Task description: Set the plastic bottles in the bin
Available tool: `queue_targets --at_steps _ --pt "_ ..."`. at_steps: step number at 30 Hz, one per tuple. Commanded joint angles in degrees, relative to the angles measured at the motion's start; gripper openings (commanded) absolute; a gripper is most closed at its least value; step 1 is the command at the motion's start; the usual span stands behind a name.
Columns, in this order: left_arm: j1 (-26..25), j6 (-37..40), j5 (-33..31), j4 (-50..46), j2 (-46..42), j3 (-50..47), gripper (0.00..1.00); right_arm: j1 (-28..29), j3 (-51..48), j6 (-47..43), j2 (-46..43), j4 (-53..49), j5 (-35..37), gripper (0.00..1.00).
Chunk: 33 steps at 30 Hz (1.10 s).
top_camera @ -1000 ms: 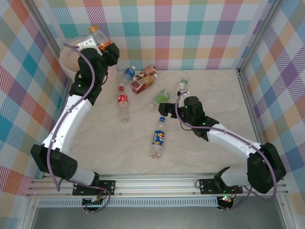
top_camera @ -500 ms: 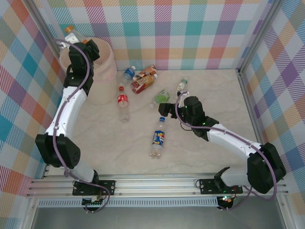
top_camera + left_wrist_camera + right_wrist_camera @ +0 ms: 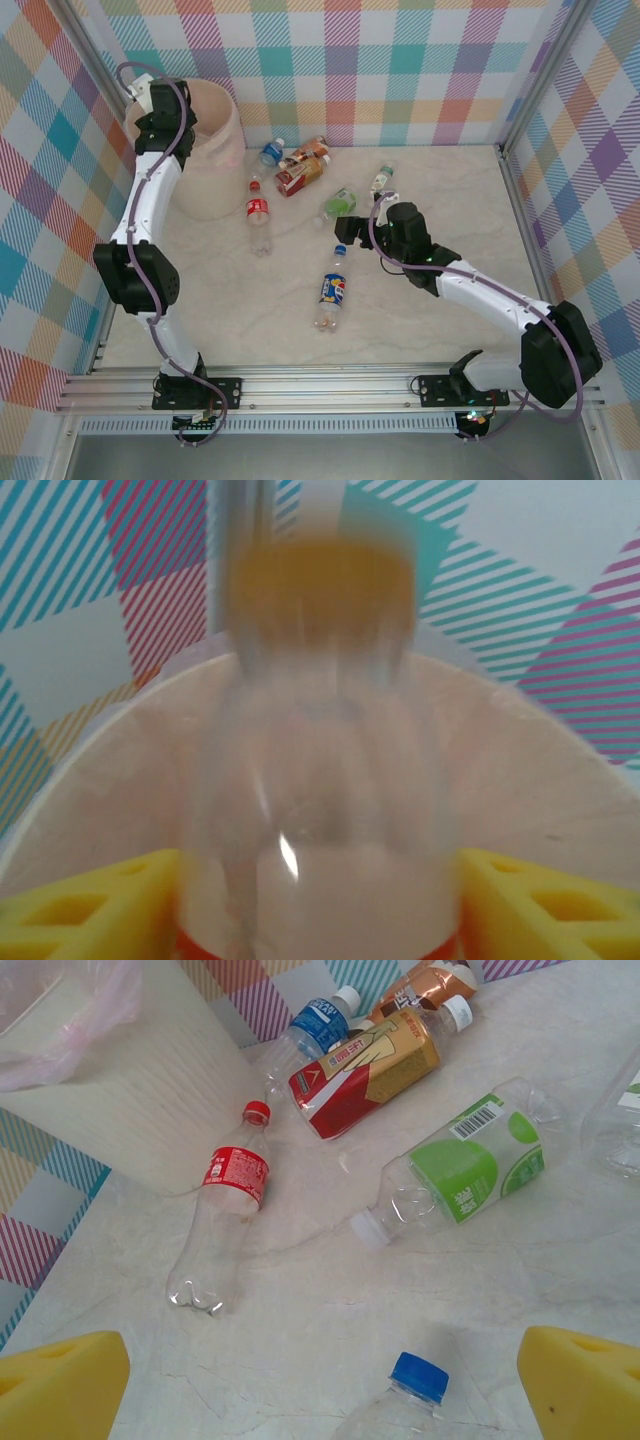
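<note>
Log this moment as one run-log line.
left pincer: over bin, around blurred orange-capped bottle, grip unclear | right pincer: open, above blue-capped bottle

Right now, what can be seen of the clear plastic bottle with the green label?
The clear plastic bottle with the green label lies on its side on the pale marbled table, white cap on. It looks empty, its shoulder dented. The label carries a white barcode patch. Nothing but the table clearly touches it.

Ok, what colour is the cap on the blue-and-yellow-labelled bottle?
The cap is blue, clearest in the right wrist view.
</note>
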Motion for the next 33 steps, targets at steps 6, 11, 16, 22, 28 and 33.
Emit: queue_targets --at_steps 6,11,16,22,28,33 --pt "0.7 -2.4 -4.5 -8.2 -1.2 5.4 0.89 0.2 1.4 -0.8 -1.1 -0.3 1.1 1.0" --pt "0.6 -2.8 0.8 -8.5 -3.2 4.6 0.95 0.3 1.4 -0.7 -0.8 -0.2 1.1 1.0" --pt "-0.4 -2.3 7.1 -7.0 -5.9 2.5 1.0 0.3 1.3 0.2 -0.6 -0.8 2.6 1.0" --pt "-4.0 -1.3 10.8 -5.8 -8.7 0.2 1.0 0.3 1.2 3.8 -1.0 -5.2 7.3 1.0" --pt "-8.1 -1.2 14.2 -3.8 -12.2 -4.5 1.0 0.3 -1.6 7.5 -2.7 -7.4 13.5 1.0" --pt "-10.8 -2.3 17.1 -2.4 -15.7 -10.3 1.0 0.3 -4.1 4.0 -4.1 -10.8 13.7 1.0"
